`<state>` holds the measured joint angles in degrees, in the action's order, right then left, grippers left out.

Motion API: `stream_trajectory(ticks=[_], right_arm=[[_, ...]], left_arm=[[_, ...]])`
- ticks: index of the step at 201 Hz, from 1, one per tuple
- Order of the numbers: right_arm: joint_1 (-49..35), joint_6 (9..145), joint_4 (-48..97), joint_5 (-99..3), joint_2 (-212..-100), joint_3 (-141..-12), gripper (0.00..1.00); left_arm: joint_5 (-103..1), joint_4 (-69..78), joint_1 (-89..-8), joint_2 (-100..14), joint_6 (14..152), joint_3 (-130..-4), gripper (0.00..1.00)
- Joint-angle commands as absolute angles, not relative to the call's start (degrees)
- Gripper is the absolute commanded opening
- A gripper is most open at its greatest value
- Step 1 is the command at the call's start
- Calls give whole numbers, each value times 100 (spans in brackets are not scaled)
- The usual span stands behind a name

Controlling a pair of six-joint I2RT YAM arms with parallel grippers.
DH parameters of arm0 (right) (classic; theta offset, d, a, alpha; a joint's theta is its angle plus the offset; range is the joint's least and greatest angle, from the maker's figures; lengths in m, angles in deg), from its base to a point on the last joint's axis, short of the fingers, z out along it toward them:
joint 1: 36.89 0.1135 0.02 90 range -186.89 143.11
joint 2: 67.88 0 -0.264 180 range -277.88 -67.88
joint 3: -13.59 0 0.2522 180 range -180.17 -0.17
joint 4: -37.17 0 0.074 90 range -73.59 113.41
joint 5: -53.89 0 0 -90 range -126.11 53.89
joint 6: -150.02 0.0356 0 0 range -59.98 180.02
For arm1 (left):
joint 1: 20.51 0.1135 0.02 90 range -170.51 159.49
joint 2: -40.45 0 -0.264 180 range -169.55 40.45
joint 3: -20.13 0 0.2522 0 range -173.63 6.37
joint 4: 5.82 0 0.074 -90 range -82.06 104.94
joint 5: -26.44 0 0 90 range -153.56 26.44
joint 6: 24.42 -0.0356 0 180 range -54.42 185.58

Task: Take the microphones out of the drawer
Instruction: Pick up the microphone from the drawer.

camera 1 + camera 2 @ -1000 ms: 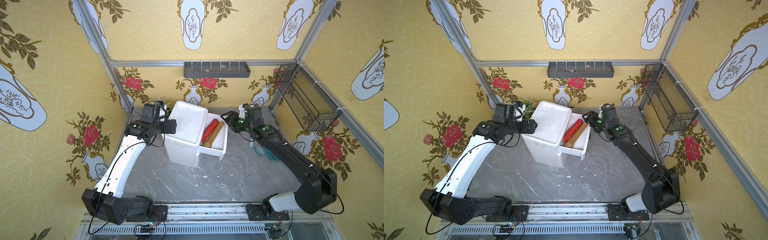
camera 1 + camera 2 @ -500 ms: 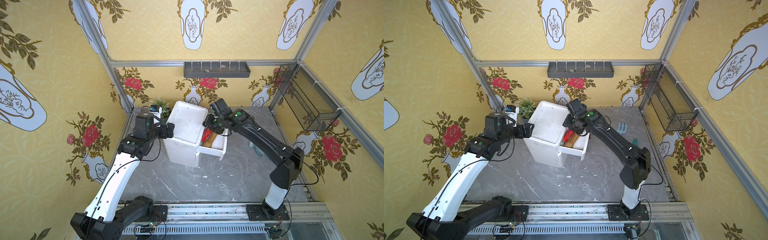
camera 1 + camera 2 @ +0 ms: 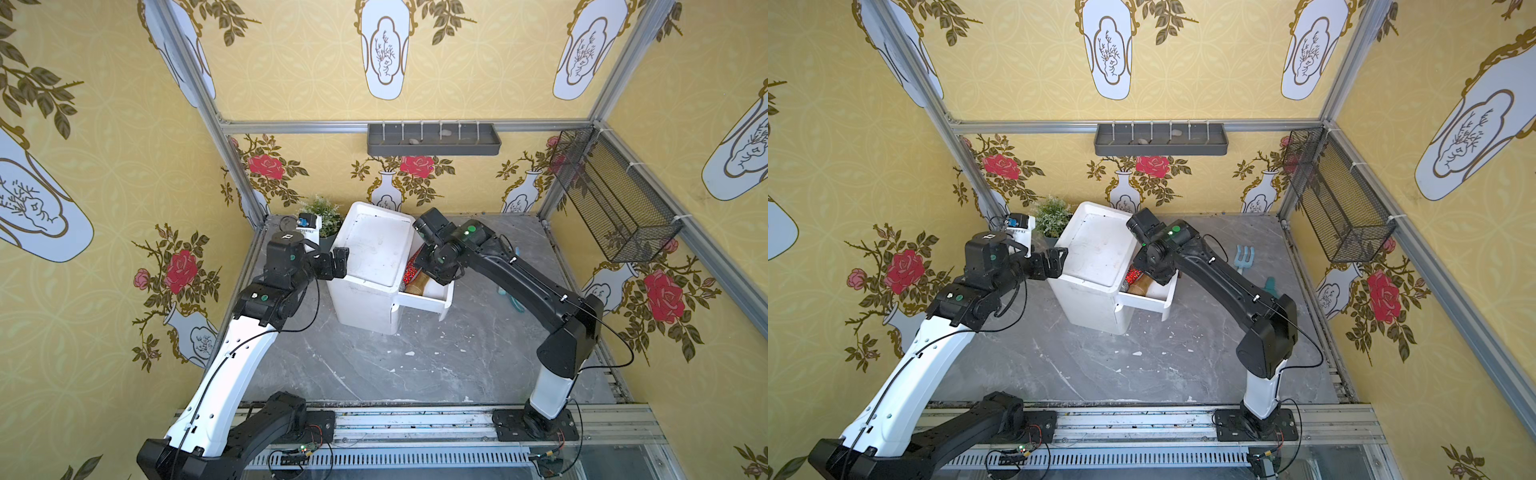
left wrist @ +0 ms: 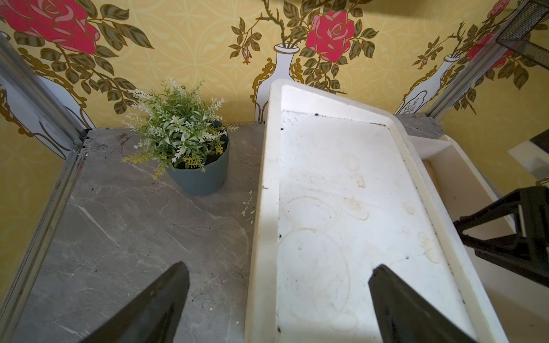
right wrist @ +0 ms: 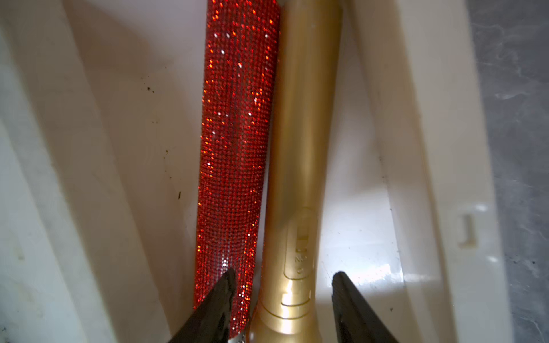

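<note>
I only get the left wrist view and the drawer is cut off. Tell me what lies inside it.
Observer: A red glitter microphone and a gold microphone, side by side, touching, in the open drawer.
Operator: Report the right hand.
Observer: The right hand is down in the drawer, jaws open either side of the gold microphone, not gripping.
Operator: Name anything past the drawer.
Observer: A light-blue garden fork lies on the tabletop.

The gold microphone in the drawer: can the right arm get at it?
Probably yes. The drawer is open, nothing covers the gold microphone, and the right arm's jaws stand open astride it; the red microphone alongside may crowd one jaw.
</note>
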<state>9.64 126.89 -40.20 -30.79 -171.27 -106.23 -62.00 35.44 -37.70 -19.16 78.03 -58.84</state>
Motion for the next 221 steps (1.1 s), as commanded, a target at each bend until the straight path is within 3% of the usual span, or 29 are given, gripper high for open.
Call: stream_trajectory(ticks=[1,111,188,221], right_arm=[[963,12982,-4119,-2942,-17019,-10424,55],[654,12923,-3201,-3057,-17240,-10060,55],[628,12910,-3390,-3058,-17648,-10306,54],[665,12844,-3420,-2972,-17762,-10535,38]], left_arm=[[-6152,3351,-3769,-1887,7734,-5814,100],[-6198,3457,-3768,-1904,7534,-5790,100],[-6226,3474,-3765,-1878,7490,-5788,100],[-6215,3483,-3767,-1844,7481,-5786,100]])
